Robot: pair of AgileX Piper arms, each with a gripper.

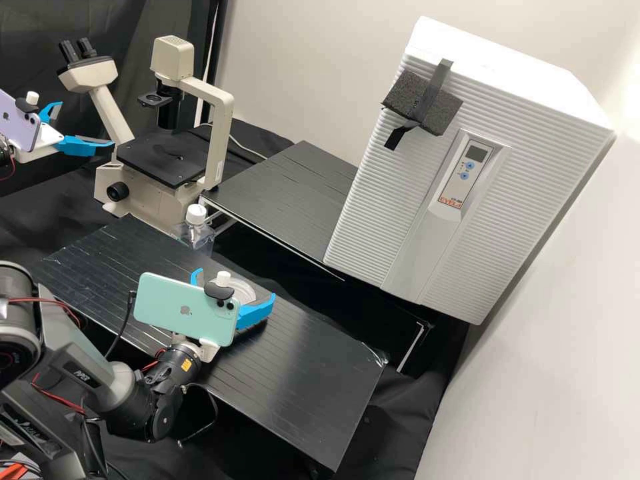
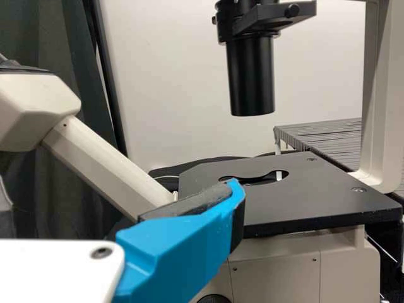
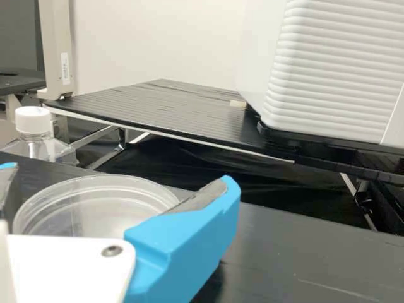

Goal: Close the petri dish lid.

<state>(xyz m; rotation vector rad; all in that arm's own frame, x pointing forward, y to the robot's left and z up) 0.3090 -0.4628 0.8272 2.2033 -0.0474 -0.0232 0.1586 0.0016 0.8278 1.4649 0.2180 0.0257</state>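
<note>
Around the petri dish (image 3: 95,205), our right gripper (image 1: 234,283) has fingers apart, probably for centring it; our left gripper (image 1: 86,123) is spread also.

The black surface (image 1: 307,373) is stretching out beneath the right jaws, and 1 clear round petri dish (image 3: 101,211) is resting on it between them.

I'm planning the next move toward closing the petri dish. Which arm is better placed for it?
Right, I'd judge: the right gripper is at the petri dish, its open jaws spread to either side. The left gripper is away beside the microscope.
</note>
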